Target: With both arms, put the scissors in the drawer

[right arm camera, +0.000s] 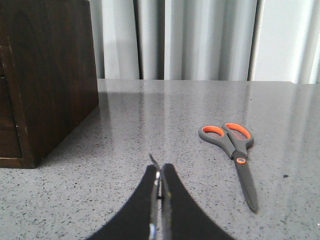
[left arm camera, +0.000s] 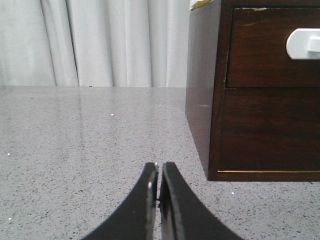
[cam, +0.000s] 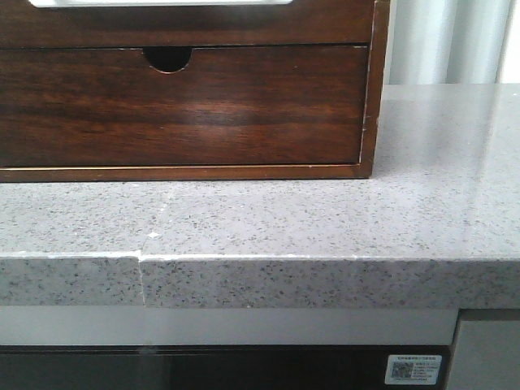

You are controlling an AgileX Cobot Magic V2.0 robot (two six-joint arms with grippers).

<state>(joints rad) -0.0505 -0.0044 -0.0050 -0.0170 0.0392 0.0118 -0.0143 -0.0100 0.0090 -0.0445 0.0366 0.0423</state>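
Both grippers, left [left arm camera: 158,172] and right [right arm camera: 159,175], sat pressed together, holding nothing.
Scissors [right arm camera: 234,154] lay flat just ahead-right of the right one: light, rigid, slippery; pinch the handles.

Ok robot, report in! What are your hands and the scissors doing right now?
Both end effectors shut, empty: left, right. Scissors flat on counter, untouched. Drawer closed. Nothing blocking the scissors.
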